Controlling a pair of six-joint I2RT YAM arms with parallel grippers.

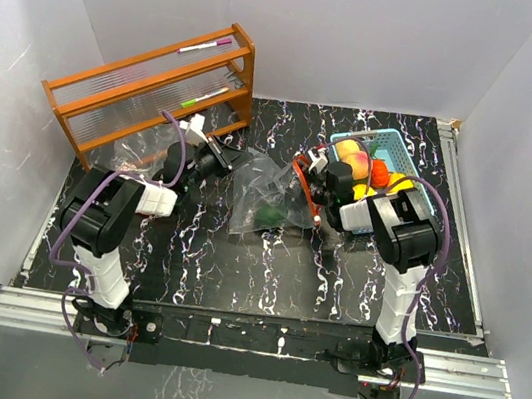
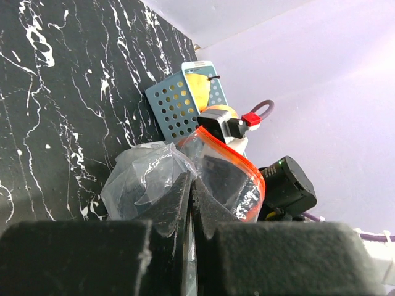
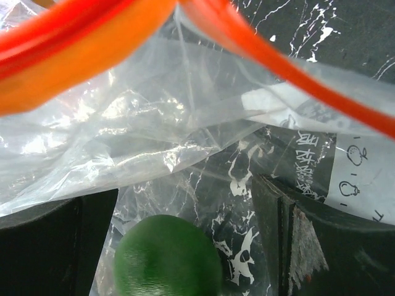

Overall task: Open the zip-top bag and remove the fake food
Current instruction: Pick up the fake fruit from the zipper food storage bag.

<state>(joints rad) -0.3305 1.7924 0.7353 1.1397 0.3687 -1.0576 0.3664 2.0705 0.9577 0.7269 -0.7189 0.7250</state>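
Note:
The clear zip-top bag (image 1: 260, 186) with an orange zip rim (image 3: 80, 37) lies mid-table. My left gripper (image 1: 228, 160) is shut on the bag's left end; in the left wrist view the jaws (image 2: 192, 185) pinch the clear plastic (image 2: 142, 179). My right gripper (image 1: 302, 191) is open and reaches in through the bag's open mouth. In the right wrist view a green fake fruit (image 3: 166, 259) lies inside the bag between the spread fingers (image 3: 290, 234), untouched by either. The green fruit also shows in the top view (image 1: 268, 218).
A blue perforated basket (image 1: 399, 143) at the back right holds several yellow, orange and red fake fruits (image 1: 358, 160); it also shows in the left wrist view (image 2: 176, 108). An orange wooden rack (image 1: 152, 90) with marker pens (image 1: 204, 45) stands at the back left.

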